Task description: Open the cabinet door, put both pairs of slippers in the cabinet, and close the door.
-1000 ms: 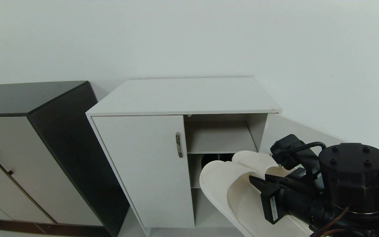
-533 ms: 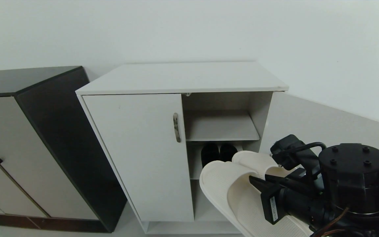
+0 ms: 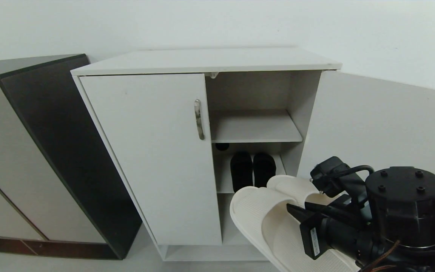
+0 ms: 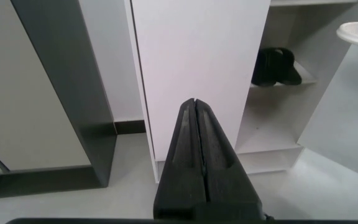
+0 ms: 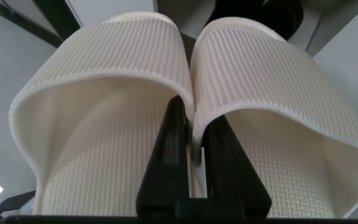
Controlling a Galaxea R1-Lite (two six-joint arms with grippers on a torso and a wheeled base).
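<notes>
Nearest the camera, the right gripper (image 3: 296, 209) has its fingers clenched on the pair of white slippers (image 3: 263, 215), pinching the two inner side walls together so that the toes point toward the cabinet (image 3: 202, 60); the pair hangs in the air before the open right half, not yet inside. The slippers are soft, cream-coloured foam with finely ribbed straps and a stippled footbed, rounded at the toe. The left gripper (image 4: 194, 106) sits low before the left door (image 3: 153, 151), its flat black fingers pressed together on nothing. Progress, as judged here: the right door (image 3: 372, 124) stands swung open, the black slippers (image 3: 252, 170) already lie side by side on the middle shelf (image 3: 223, 181), toes inward; the white pair remains to be set in and the door to be shut. The cabinet is smooth matt white board with square edges, a slim metal handle (image 3: 199, 119) on the left door and a bare upper shelf (image 3: 255, 128). Beside it stands a dark cabinet (image 3: 51, 132) with a glossy side; behind both, a plain pale wall (image 3: 217, 22).
</notes>
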